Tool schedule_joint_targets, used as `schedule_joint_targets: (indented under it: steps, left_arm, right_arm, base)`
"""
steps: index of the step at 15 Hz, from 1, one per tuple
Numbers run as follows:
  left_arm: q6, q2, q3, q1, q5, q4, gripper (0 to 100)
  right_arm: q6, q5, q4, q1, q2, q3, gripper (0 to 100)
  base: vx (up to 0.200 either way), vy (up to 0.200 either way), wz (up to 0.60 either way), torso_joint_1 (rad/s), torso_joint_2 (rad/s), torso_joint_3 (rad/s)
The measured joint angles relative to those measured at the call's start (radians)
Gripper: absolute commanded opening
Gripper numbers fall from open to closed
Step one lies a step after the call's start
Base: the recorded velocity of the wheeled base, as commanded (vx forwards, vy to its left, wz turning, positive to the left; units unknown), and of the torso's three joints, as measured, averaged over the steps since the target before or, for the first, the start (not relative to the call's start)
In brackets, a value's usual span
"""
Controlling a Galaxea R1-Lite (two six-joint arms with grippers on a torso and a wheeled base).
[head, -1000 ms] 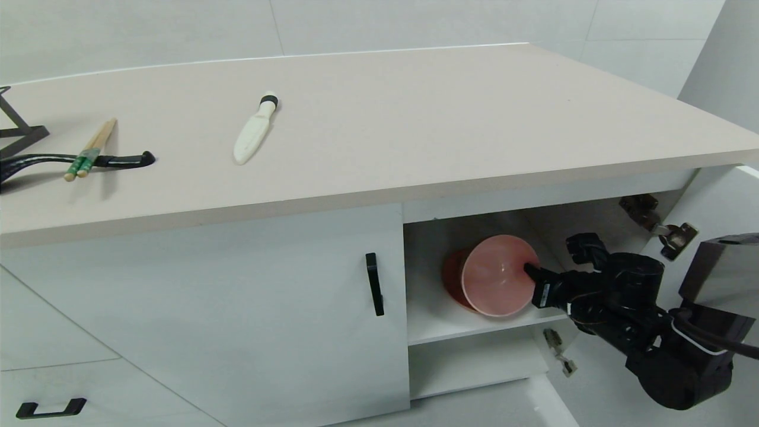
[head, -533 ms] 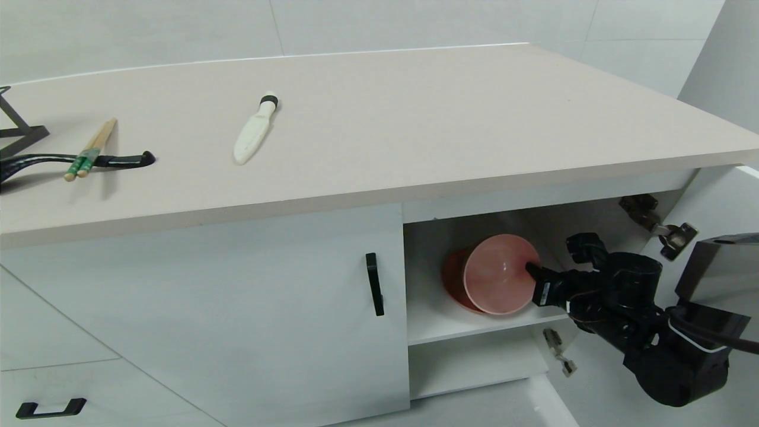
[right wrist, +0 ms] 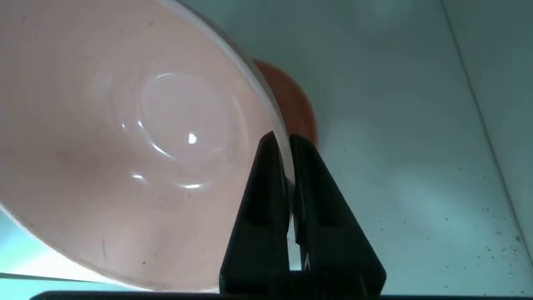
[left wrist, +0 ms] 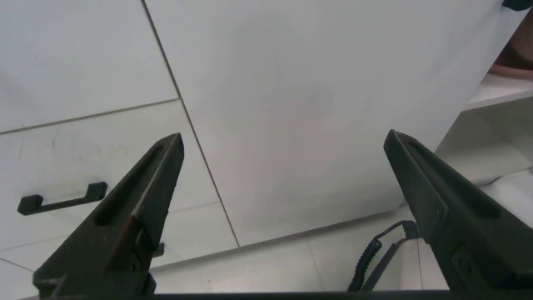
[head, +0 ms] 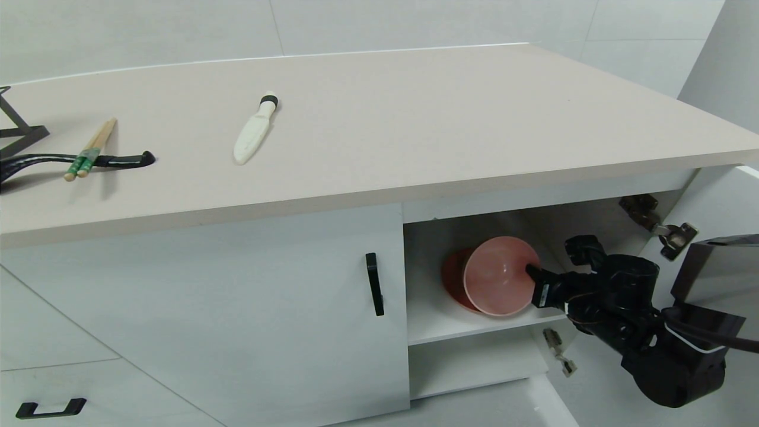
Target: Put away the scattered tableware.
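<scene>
Over the last second the pink bowl (head: 498,276) has edged a little to the right and farther into the open cupboard, closing against the red plate (head: 452,279) that lies behind it on the upper shelf (head: 436,323). The right arm has sunk slightly with it. The right gripper (head: 529,271) has its fingers pinched on the bowl's right rim, and the bowl is tipped on its side with its mouth toward the near side. Whether its lower edge touches the shelf I cannot tell. I judge this the placing step, nearly done, with only the release left for this bowl. The left gripper (left wrist: 283,143) hangs spread and empty before the closed cupboard door. On the worktop (head: 415,112), at the left, the chopsticks (head: 90,149), a black ladle handle (head: 121,159) and a white knife (head: 254,131) lie unmoved, yet to be stored
</scene>
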Motion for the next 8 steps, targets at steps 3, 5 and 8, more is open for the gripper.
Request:
schedule_joint_targets:
  steps: [3,5,8]
  left_arm:
    - [0.0,0.0,0.0,0.0,0.0,0.0,100]
    - [-0.003,0.0,0.0,0.0,0.0,0.0,100]
    - [-0.014,0.0,0.0,0.0,0.001,0.0,100]
  right_arm:
    - [0.0,0.0,-0.005,0.0,0.01,0.0,100]
    - [-0.002,0.0,-0.01,0.0,0.016,0.0,100]
    - [-0.044,-0.002,-0.029,0.005,0.009,0.002,100]
  base:
    - [0.0,0.0,0.0,0.0,0.0,0.0]
    - [0.0,0.0,0.0,0.0,0.0,0.0]
    - [0.0,0.0,0.0,0.0,0.0,0.0]
